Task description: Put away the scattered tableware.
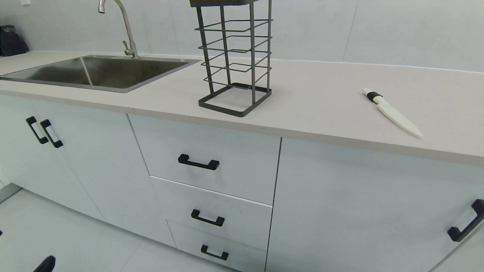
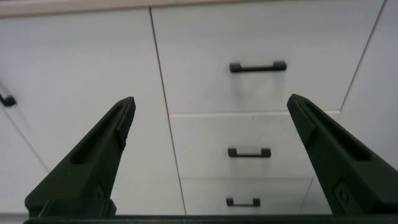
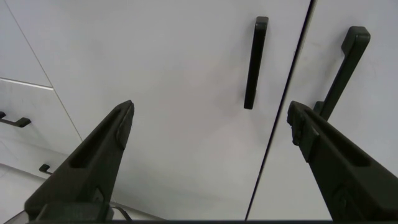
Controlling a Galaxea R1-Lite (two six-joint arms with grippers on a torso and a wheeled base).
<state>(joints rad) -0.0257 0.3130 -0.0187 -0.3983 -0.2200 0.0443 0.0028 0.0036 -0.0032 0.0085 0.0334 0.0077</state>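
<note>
On the countertop (image 1: 321, 102), the knife (image 1: 391, 112) lies above both end effectors (image 2: 211, 102) (image 3: 211, 107).

The tall wire rack (image 1: 252, 56) stands upright on the bench (image 1: 321, 87) near its front edge (wire rungs cross its sides); bare bench runs between it and the knife (image 1: 391, 112), well apart rightward; the faucet (image 1: 127, 32) rises behind the sink (image 1: 56, 70).

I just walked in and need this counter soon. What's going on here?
Nothing is being handled right now. The robot's left hand and right hand are both open and empty, low in front of the white cabinet fronts. A white knife with a black band lies on the pale countertop, apart from the black wire rack standing near the steel sink. The knife is not yet put away.
</note>
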